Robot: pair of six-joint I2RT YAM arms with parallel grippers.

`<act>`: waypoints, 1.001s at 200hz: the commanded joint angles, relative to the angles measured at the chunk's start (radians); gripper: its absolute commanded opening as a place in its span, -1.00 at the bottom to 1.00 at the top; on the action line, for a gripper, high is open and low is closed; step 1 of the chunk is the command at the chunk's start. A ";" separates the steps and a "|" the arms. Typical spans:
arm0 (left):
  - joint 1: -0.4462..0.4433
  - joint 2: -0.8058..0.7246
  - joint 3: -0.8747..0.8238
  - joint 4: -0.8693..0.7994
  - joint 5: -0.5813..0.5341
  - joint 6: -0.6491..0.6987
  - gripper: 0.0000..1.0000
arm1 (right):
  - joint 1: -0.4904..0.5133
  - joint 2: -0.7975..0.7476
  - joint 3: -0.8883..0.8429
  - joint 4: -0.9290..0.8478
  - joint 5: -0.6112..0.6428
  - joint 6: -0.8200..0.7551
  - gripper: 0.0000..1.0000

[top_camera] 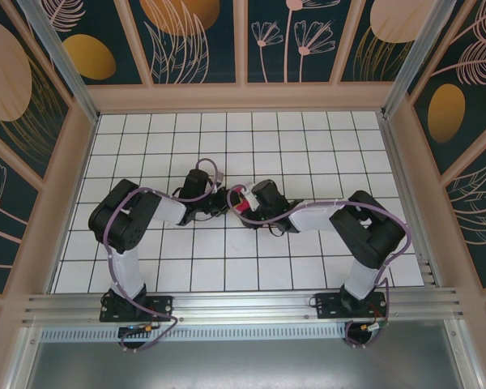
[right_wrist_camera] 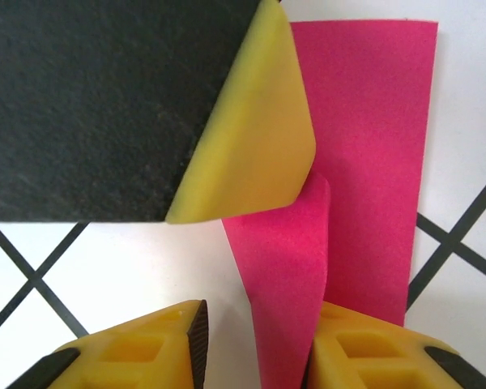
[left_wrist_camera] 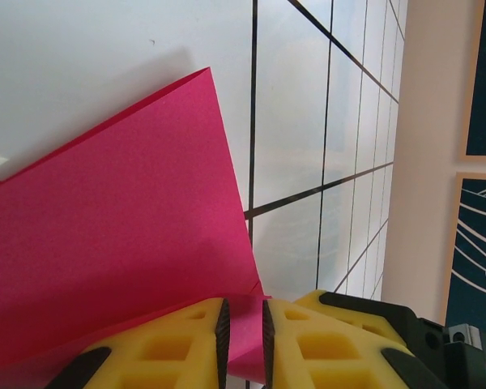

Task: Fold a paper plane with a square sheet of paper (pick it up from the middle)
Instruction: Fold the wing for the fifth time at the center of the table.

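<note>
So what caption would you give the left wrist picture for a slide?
The left gripper pinches the edge of the pink paper over the tiled table.

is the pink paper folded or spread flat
Folded: in the right wrist view one flap of the paper stands up over a flat strip.

A white gridded tabletop (top_camera: 227, 146) is enclosed by dark floral wall panels (top_camera: 198, 40); an aluminium rail (top_camera: 243, 304) is mounted along its near edge.

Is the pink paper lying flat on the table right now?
No, the sheet of paper rises off the table, pinched in the left gripper.
</note>
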 commanded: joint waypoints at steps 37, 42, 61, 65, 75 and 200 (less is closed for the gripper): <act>-0.007 -0.014 0.027 -0.042 -0.006 0.030 -0.55 | 0.006 0.025 0.028 -0.019 0.023 -0.078 -0.52; -0.007 -0.017 0.028 -0.044 -0.006 0.030 -0.55 | 0.007 0.027 0.027 -0.017 0.019 -0.078 -0.53; -0.007 -0.027 0.033 -0.057 -0.008 0.037 -0.56 | 0.007 0.029 0.022 -0.014 0.014 -0.078 -0.58; -0.007 -0.029 0.034 -0.060 -0.009 0.038 -0.56 | 0.008 0.028 0.022 -0.012 0.013 -0.077 -0.59; -0.007 -0.040 0.038 -0.075 -0.015 0.043 -0.55 | 0.007 0.028 0.019 -0.008 0.010 -0.076 -0.59; 0.135 -0.257 -0.002 -0.261 -0.121 0.095 -0.47 | 0.006 0.034 0.001 0.032 -0.014 -0.063 -0.54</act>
